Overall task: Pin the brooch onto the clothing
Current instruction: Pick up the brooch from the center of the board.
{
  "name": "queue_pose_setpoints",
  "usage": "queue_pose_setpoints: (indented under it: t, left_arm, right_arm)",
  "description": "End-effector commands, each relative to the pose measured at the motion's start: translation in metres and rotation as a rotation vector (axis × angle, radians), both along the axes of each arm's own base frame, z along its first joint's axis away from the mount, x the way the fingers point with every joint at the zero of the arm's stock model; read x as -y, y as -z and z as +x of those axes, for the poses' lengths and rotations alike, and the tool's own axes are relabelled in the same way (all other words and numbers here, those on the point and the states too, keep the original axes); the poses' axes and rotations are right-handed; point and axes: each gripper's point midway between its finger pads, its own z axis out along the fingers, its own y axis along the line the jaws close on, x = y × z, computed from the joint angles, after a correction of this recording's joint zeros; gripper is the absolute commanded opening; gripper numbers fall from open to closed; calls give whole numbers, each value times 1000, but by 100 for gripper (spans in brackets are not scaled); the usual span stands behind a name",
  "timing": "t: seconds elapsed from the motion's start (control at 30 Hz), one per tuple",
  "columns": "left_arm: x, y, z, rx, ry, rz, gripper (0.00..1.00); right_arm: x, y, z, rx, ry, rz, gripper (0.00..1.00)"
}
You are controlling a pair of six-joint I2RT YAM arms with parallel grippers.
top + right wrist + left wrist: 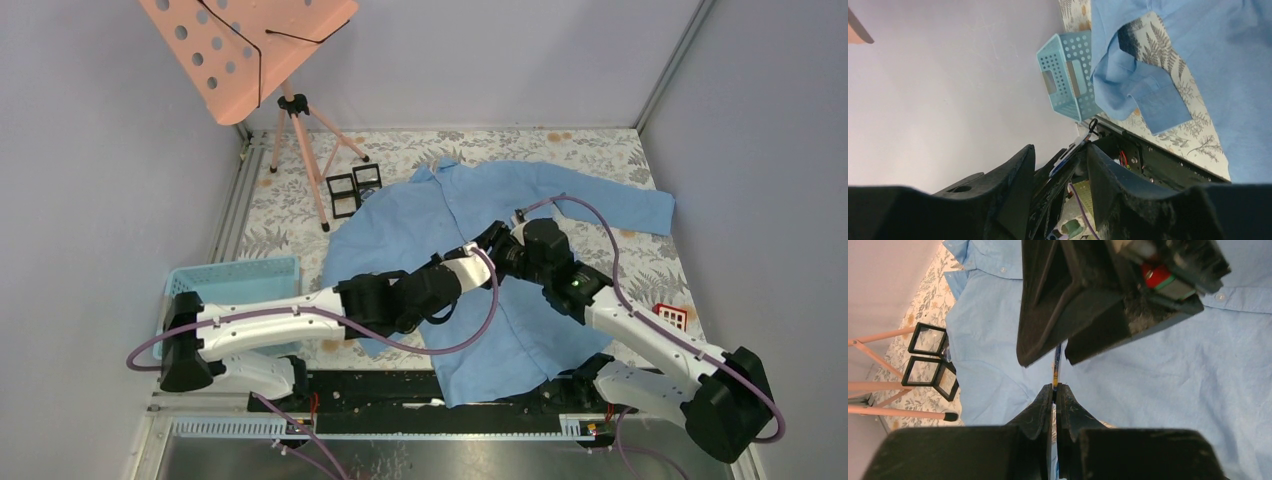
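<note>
The clothing (450, 200), a light blue shirt, lies spread flat on the flowered tabletop. Above its middle my two grippers meet. My left gripper (1054, 386) is shut on the brooch (1057, 367), a thin blue and yellow piece seen edge-on that sticks up out of the fingertips. In the right wrist view the brooch (1070, 152) shows pale and blue between my right gripper's (1060, 146) fingers. Those fingers stand apart on either side of the brooch and the left fingertips, and I see no clamp on it. In the top view the left gripper (487, 250) and right gripper (507, 248) are tip to tip.
A light blue plastic basket (235, 280) sits at the left edge of the table. A pink music stand (250, 50) on a tripod stands at the back left, with small black frames (352, 190) beside it. A small red and white object (672, 317) lies at the right.
</note>
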Motion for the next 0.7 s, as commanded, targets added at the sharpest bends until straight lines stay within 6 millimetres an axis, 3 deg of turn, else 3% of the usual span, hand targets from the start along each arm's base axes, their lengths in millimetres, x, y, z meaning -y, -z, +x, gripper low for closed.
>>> queue_pose_setpoints:
  t: [0.0,0.33,0.67]
  left_arm:
    - [5,-8,5,65,-27,-12,0]
    - [7,4,2,164,-67,100,0]
    - [12,11,-9,198,-54,141,0]
  right_arm:
    - [-13,-2,2,1,13,39,47]
    - [-15,11,2,-27,32,6,32]
    - [-12,22,4,-45,64,1,6]
